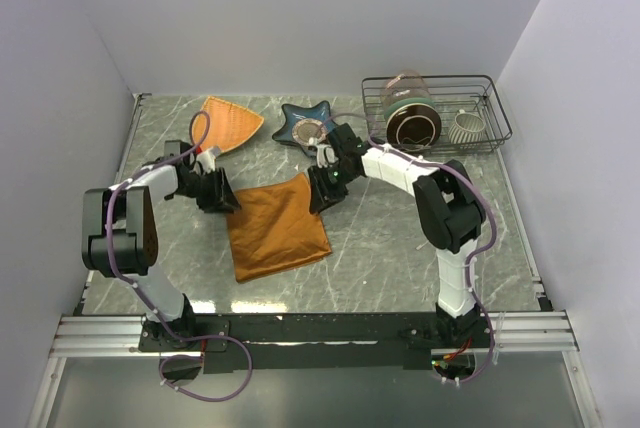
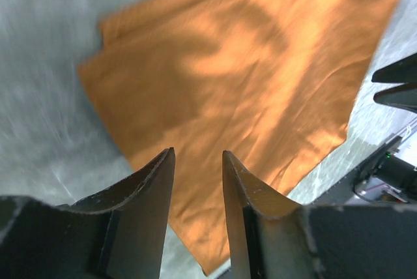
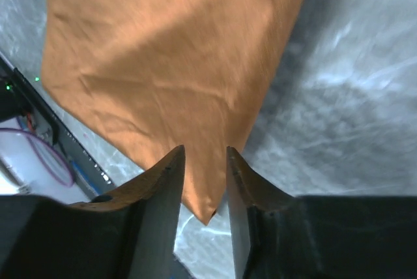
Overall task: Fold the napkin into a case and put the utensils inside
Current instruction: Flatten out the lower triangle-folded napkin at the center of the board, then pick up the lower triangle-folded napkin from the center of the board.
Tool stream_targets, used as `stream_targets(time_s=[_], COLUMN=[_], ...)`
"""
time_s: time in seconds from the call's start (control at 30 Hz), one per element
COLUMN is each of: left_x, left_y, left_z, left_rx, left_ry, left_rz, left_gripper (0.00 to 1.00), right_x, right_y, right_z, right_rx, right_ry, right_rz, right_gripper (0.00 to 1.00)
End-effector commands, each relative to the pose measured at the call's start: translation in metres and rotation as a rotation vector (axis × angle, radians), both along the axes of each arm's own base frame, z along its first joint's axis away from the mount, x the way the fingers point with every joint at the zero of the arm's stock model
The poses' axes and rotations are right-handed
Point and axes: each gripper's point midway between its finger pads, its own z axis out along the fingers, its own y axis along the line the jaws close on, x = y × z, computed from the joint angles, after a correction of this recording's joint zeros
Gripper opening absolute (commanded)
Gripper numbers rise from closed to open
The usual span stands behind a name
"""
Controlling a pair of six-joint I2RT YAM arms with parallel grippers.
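Observation:
The rust-orange napkin [image 1: 278,226] lies flat on the marble table as a roughly square sheet. In the left wrist view the napkin [image 2: 247,64] shows two layered edges at one corner. My left gripper [image 1: 222,198] hovers at its far left corner. The left gripper [image 2: 199,153] is open, with cloth visible below the gap. My right gripper [image 1: 322,188] sits at the far right corner. The right gripper [image 3: 205,148] is open, and a pointed corner of the napkin [image 3: 163,57] lies under the gap, not pinched. The utensils are hidden from view.
A lighter orange woven triangular plate [image 1: 228,123] lies at the back left. A dark blue star-shaped dish [image 1: 300,120] sits behind the right gripper. The wire rack [image 1: 440,78] at the back right holds a jar [image 1: 410,113] and a white cup [image 1: 466,126].

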Motion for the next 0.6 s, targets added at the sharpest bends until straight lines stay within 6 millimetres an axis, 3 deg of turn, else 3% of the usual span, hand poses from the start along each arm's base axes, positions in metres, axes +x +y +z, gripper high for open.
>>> stream_targets(time_s=[0.0, 0.3, 0.43, 0.57], left_x=[-0.019, -0.034, -0.039, -0.030], left_y=[-0.003, 0.004, 0.000, -0.003], left_z=[-0.002, -0.017, -0.032, -0.042], left_rx=[-0.015, 0.044, 0.030, 0.007], left_ry=[0.077, 0.147, 0.206, 0.218], left_rz=[0.065, 0.116, 0.118, 0.112], left_gripper=[0.41, 0.35, 0.40, 0.37], right_x=[-0.020, -0.049, -0.048, -0.047], right_y=[-0.002, -0.012, -0.014, -0.018], right_z=[-0.014, -0.025, -0.027, -0.039], right_rx=[-0.002, -0.053, -0.071, -0.110], right_ry=[0.092, 0.122, 0.124, 0.149], right_rz=[0.003, 0.067, 0.074, 0.054], right_gripper=[0.32, 0.09, 0.08, 0.03])
